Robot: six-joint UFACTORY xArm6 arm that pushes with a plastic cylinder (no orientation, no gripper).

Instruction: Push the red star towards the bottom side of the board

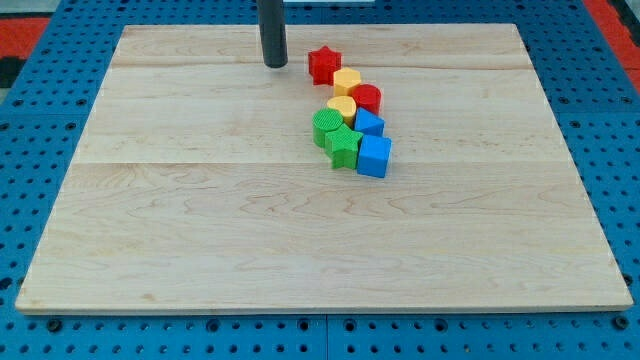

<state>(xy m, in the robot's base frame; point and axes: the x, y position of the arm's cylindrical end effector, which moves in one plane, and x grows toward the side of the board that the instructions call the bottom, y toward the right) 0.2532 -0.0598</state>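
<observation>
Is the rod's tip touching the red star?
No: my tip stands on bare board to the view's left of the red star, with a clear gap between them.

Red star [323, 64], yellow, red, green and blue blocks on pale wood board [200, 220]
</observation>
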